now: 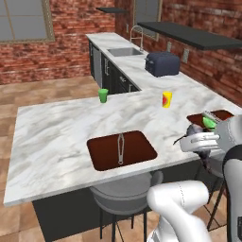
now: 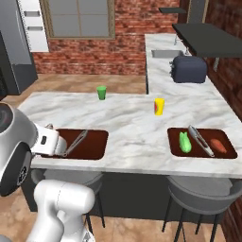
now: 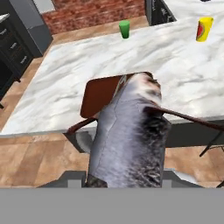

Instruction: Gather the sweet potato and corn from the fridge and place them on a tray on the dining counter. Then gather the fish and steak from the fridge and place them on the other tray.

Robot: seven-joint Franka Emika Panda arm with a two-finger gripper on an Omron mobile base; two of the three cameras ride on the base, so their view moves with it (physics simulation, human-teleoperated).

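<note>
Gripper (image 3: 124, 175) pinching grey fish (image 3: 131, 131), hanging just short of near tray (image 3: 98, 94) on dining counter (image 3: 78, 70).

White, glossy arm (image 1: 182, 208) built of rounded, swollen segments. Dark grey bands and caps at the joints, one wide dark ring across the big round housing (image 2: 14, 151) seen from the right base camera. Small dark dots like screw heads on that ring. Boxy white wrist block (image 2: 49, 142) with a tiny dark mark on its face. No cables seen.
</note>
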